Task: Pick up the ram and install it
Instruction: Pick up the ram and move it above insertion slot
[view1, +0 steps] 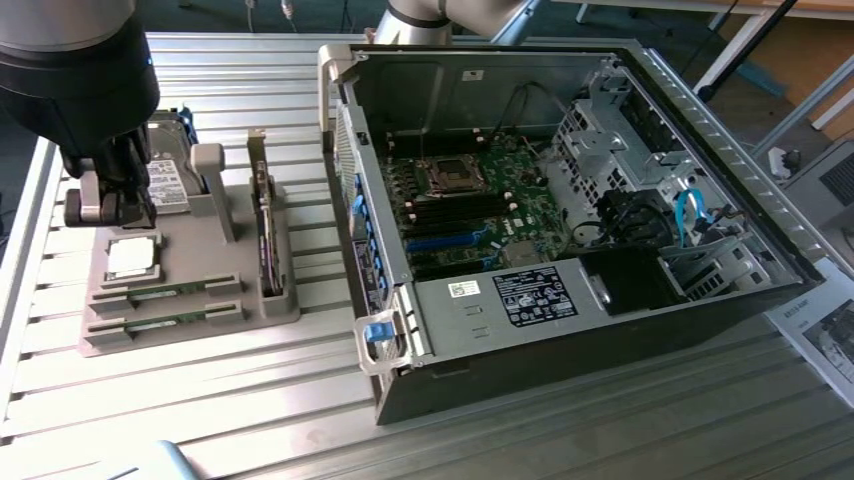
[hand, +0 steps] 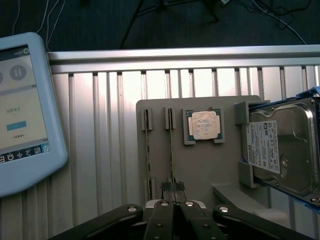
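Two ram sticks lie in slots of the grey holder (view1: 200, 325): one ram stick (view1: 167, 292) nearer the processor, the other ram stick (view1: 160, 320) nearer the holder's front edge. In the wrist view they show edge-on as thin strips, ram (hand: 171, 150) and ram (hand: 148, 150). My gripper (view1: 124, 212) hangs from the black arm above the holder's back, by the hard drive. In the wrist view the gripper (hand: 174, 189) is shut, fingertips together in line with the end of one ram stick, with nothing held.
The holder also carries a square silver processor (hand: 204, 125), a hard drive (hand: 282, 150) and an upright card (view1: 267, 235). An open computer case (view1: 561, 200) with its motherboard lies at the exterior view's right. A tablet-like screen (hand: 20, 110) rests on the slatted table.
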